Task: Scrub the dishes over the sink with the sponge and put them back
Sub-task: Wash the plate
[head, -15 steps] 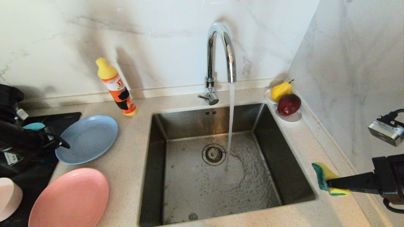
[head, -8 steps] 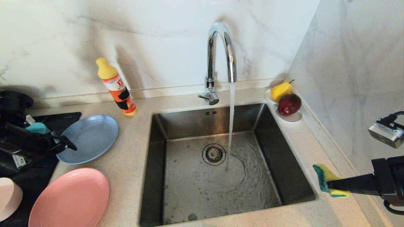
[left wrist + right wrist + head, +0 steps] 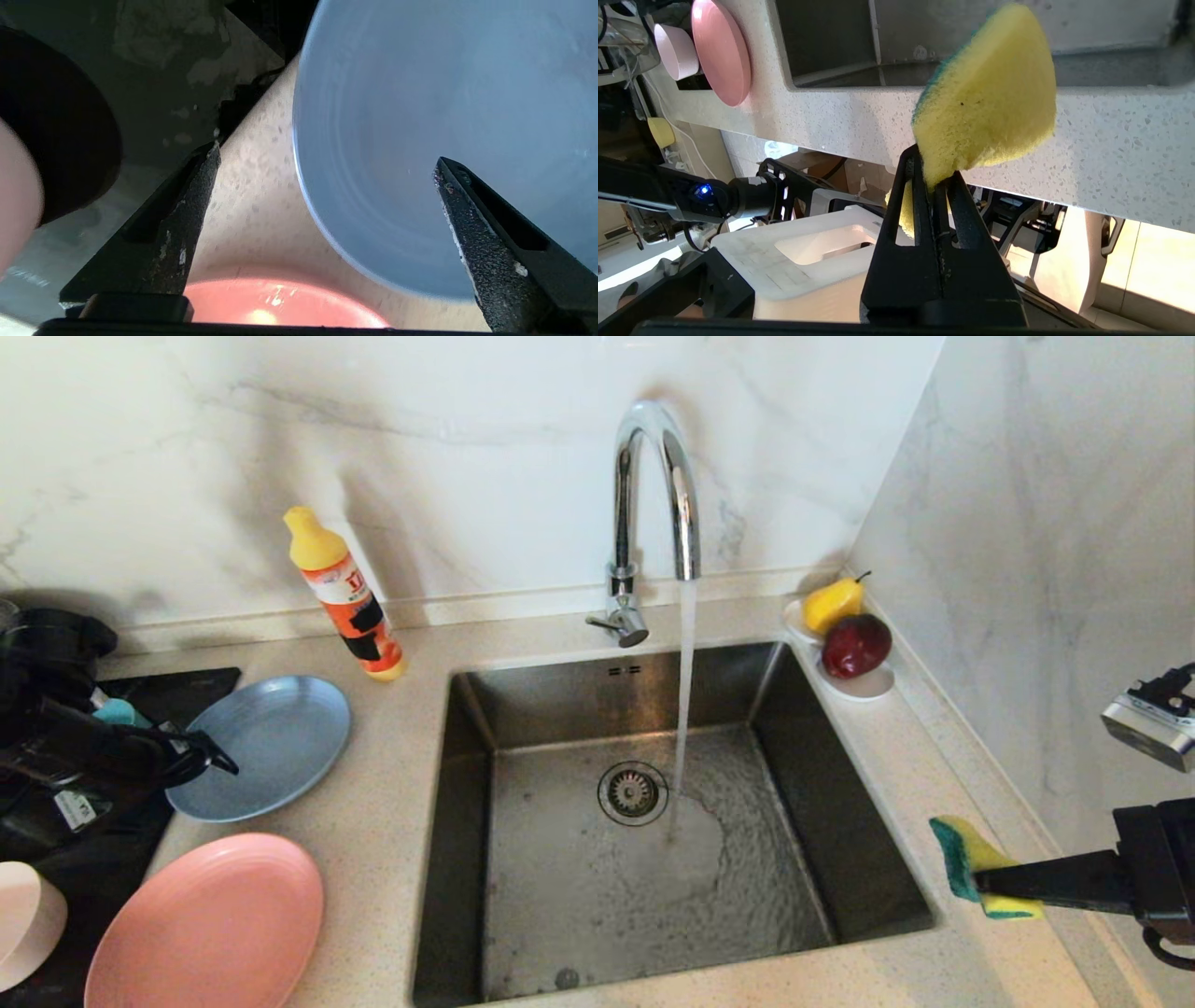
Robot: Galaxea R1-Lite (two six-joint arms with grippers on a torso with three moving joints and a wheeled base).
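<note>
There, the sink (image 3: 644, 821) took water from the running tap (image 3: 653, 495). On the desk (image 3: 392, 784) to its left lay the pink plate (image 3: 205, 924) and blue plate (image 3: 266, 747). The left gripper (image 3: 322, 186) hung over the blue plate's rim, jaws wide, empty. The right gripper (image 3: 980, 882), beside the sink's right edge, pinched the sponge (image 3: 966, 859).

The grey-blue plate (image 3: 266, 747) is lying flat on the counter left of the sink (image 3: 644, 859), with the salmon-pink plate (image 3: 210, 924) sitting nearer the counter's front edge. The pale bowl (image 3: 26, 919) is resting at the far left, the teal bowl (image 3: 117, 711) behind it. The yellow, green-backed sponge (image 3: 971, 863) is hanging pinched above the sink's right rim, while water is running onto the basin floor.
</note>
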